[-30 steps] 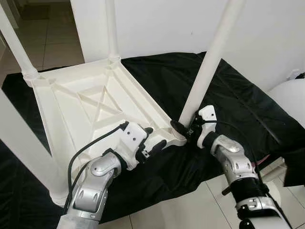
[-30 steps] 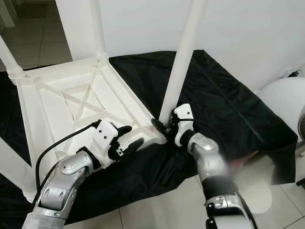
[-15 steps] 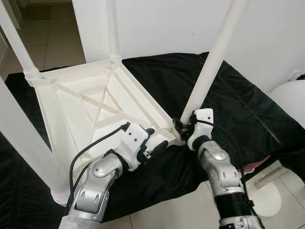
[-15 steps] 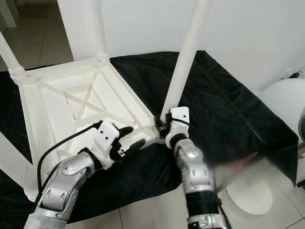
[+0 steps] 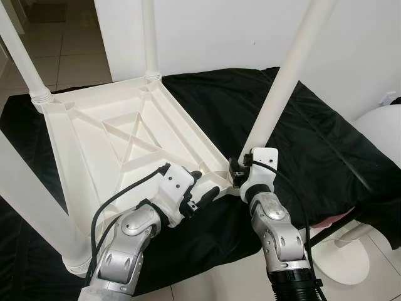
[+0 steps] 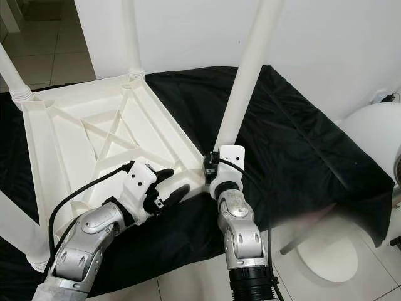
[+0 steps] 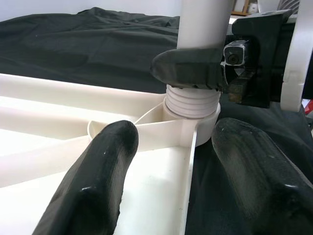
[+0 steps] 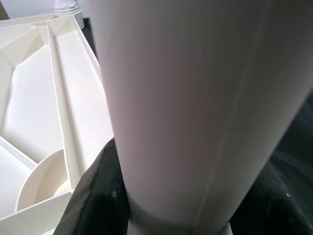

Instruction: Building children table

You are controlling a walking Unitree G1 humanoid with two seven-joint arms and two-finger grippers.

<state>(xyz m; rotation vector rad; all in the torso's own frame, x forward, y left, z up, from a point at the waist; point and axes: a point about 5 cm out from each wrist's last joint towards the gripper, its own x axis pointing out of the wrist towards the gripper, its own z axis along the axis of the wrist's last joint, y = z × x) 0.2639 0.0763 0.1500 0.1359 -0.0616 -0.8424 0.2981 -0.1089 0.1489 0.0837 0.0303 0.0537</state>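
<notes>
A white plastic children's table (image 5: 94,144) lies upside down on a black cloth. A white leg (image 5: 282,81) stands tilted in its near right corner socket, its threaded end (image 7: 191,100) just above the socket. My right gripper (image 5: 239,173) is shut around the base of this leg, and one black finger (image 7: 190,68) crosses the leg's front. The leg (image 8: 195,98) sits between the right fingers (image 8: 98,196). My left gripper (image 5: 202,188) is open and straddles the table's rim beside that corner, with one finger (image 7: 98,181) over the tray side and the other over the cloth.
Three more legs stand in the other corners: far left (image 5: 25,63), far middle (image 5: 149,37), near left (image 5: 37,207). The black cloth (image 5: 326,144) spreads right over a tiled floor (image 5: 62,50). A white rounded object (image 5: 382,132) sits at the right edge. A white wall stands behind.
My right forearm has swung left and now stands nearly straight below the leg's base, with the gripper turned around the leg. The left gripper has hardly moved.
</notes>
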